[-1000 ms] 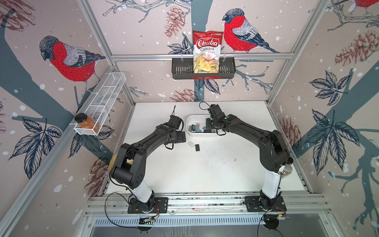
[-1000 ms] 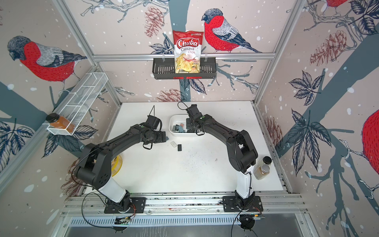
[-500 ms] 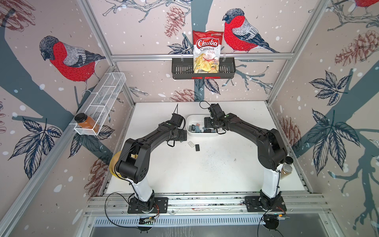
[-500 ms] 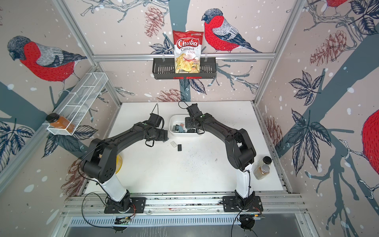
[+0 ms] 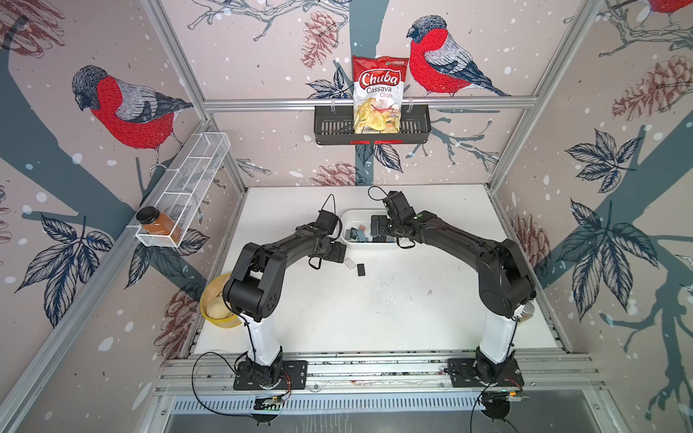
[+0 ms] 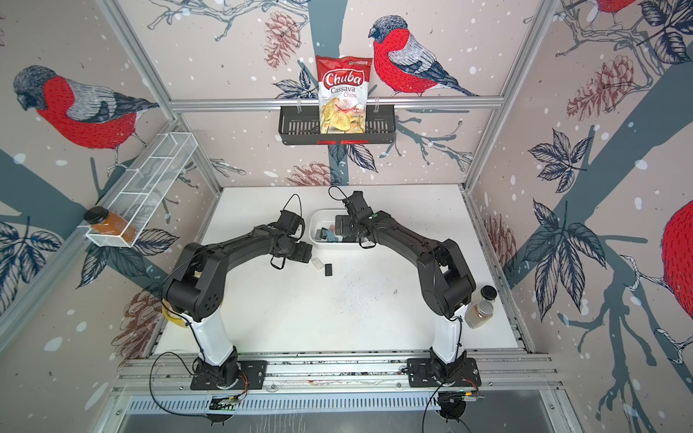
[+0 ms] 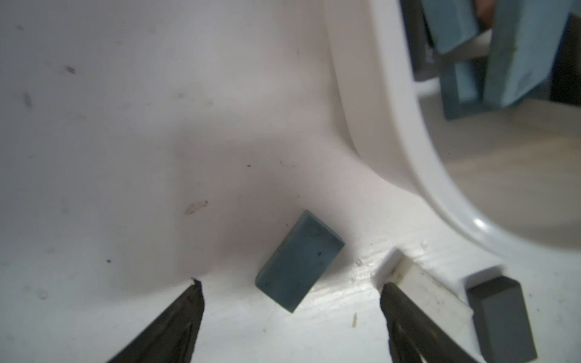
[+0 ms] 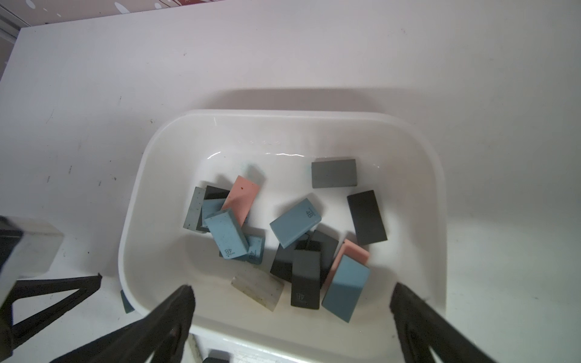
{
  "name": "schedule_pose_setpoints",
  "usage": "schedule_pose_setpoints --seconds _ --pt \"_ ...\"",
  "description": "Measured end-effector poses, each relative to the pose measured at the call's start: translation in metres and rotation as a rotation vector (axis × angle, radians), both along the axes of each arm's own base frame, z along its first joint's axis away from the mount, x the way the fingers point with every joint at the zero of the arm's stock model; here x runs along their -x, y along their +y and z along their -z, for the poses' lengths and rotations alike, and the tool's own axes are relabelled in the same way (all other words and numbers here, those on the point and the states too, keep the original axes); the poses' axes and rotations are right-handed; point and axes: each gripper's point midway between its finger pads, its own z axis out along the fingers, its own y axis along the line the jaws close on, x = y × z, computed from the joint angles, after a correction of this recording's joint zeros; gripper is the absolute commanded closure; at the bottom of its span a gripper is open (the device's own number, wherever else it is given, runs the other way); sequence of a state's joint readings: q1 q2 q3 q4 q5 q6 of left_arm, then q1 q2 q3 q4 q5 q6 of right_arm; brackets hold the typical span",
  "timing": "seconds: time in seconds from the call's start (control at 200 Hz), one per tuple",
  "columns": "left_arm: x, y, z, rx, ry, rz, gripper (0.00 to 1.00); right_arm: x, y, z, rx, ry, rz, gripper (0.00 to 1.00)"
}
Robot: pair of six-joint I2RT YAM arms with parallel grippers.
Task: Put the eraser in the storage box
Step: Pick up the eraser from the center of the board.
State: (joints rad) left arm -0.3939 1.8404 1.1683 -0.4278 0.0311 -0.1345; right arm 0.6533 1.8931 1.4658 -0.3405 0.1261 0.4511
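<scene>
The storage box [image 8: 434, 195] is a white tub holding several blue, pink, black and grey erasers; it also shows in both top views [image 5: 352, 218] [image 6: 318, 221]. My right gripper [image 8: 292, 286] hangs open over the box's near wall with nothing between its fingers [image 5: 377, 228]. A teal eraser [image 7: 298, 261] lies flat on the table just outside the box. My left gripper [image 7: 290, 284] stands open right over it, a finger on either side, not touching it. A white eraser [image 7: 421, 283] [image 5: 350, 263] and a dark grey eraser [image 7: 500, 317] [image 5: 361, 269] lie beside it.
A black slotted basket [image 5: 330, 127] with a chips bag [image 5: 378, 93] hangs on the back wall. A white wire rack [image 5: 187, 183] with a jar [image 5: 157, 223] is on the left wall. A yellow bowl [image 5: 215, 311] sits front left, two bottles [image 6: 482, 305] front right.
My right gripper's jaws have opened above the box. The left arm has swung its elbow inward while its gripper stays by the loose erasers.
</scene>
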Motion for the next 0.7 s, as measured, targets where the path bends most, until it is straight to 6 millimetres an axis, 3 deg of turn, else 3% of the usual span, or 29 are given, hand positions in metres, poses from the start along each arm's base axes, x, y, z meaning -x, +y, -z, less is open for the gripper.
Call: schedule_pose_setpoints --seconds 0.701 --pt "-0.009 -0.007 0.009 0.016 -0.01 0.083 0.17 0.013 0.007 -0.017 -0.026 -0.041 -0.004 0.0"
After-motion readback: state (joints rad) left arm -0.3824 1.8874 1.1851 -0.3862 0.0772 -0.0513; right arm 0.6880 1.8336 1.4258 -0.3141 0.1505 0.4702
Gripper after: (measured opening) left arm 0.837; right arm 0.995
